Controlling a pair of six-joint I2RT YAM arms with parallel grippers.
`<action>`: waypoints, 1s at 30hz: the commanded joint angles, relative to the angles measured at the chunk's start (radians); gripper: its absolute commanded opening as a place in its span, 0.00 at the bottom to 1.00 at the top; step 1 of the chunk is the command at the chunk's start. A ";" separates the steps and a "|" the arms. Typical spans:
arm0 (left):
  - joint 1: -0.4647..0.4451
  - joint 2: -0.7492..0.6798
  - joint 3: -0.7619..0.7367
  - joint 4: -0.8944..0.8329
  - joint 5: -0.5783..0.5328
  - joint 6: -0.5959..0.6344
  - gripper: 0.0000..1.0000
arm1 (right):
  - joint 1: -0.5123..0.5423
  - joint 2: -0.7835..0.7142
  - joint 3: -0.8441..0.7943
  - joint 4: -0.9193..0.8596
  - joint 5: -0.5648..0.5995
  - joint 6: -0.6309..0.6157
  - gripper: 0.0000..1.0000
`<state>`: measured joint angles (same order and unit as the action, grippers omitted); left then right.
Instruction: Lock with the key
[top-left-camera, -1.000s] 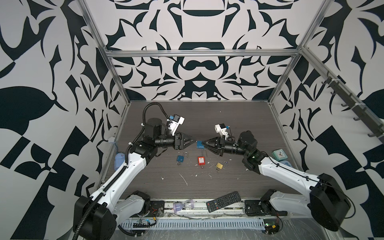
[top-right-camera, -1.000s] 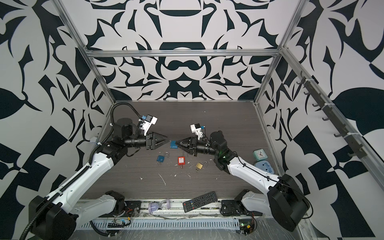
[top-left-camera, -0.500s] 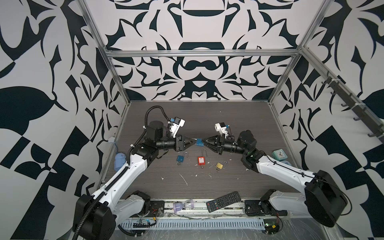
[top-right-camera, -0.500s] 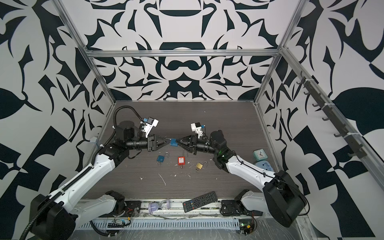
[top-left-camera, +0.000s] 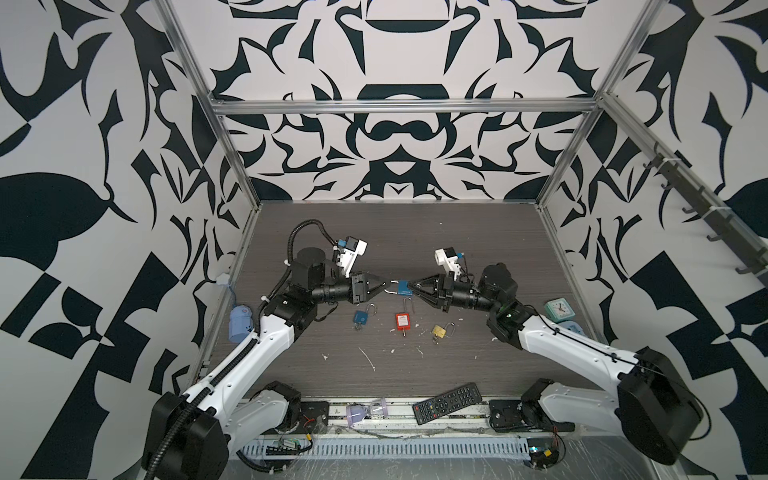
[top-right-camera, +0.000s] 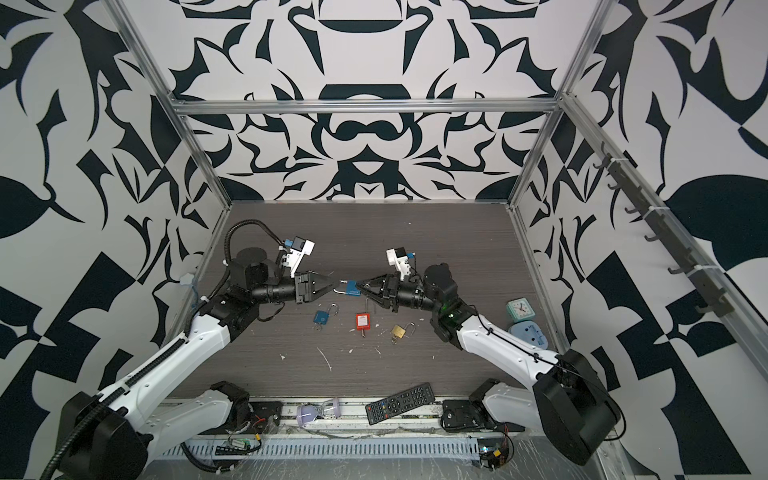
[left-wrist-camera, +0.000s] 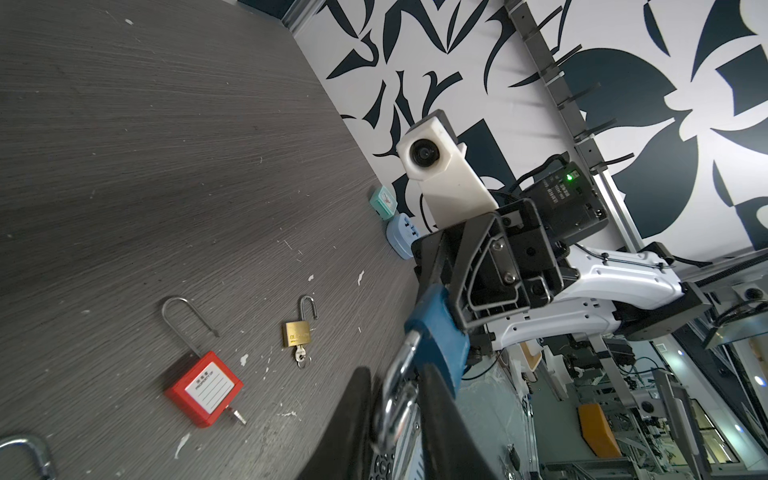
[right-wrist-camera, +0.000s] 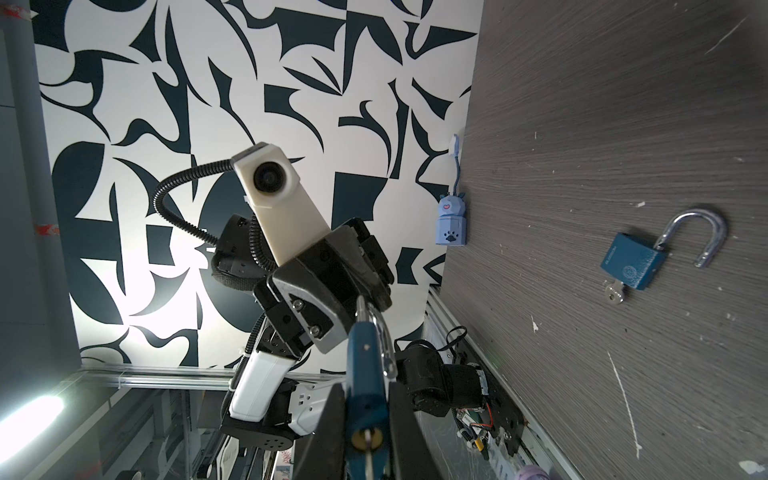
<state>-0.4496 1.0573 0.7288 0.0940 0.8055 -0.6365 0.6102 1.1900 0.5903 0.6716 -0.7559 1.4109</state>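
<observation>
And the blue padlock (top-left-camera: 402, 287) is held up in mid-air above the worktop (top-left-camera: 415, 241), between both arms. Its body is clamped by the right tool (top-left-camera: 410, 285), and the key (right-wrist-camera: 368, 451) is seen seated in the keyway. Its shackle (left-wrist-camera: 395, 374) is between the left tool's fingers, which are still closing on it. A red padlock (top-left-camera: 401, 322) is seen lying below.

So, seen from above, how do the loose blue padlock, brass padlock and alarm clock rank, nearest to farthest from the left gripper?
From the left gripper:
1. Loose blue padlock, left of centre.
2. Brass padlock, right of centre.
3. Alarm clock, far right edge.
</observation>
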 joint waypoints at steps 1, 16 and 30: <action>-0.022 -0.020 0.006 0.036 0.011 -0.023 0.24 | -0.003 -0.014 0.000 0.073 0.003 -0.017 0.00; -0.097 -0.008 0.017 0.063 -0.051 -0.105 0.00 | -0.003 -0.049 0.021 -0.068 -0.016 -0.199 0.00; -0.139 0.056 -0.014 0.302 -0.044 -0.280 0.00 | -0.003 -0.091 -0.039 -0.064 -0.052 -0.366 0.00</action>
<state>-0.5598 1.1027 0.6987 0.2672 0.7525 -0.8726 0.5762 1.1049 0.5613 0.5953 -0.7464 1.1114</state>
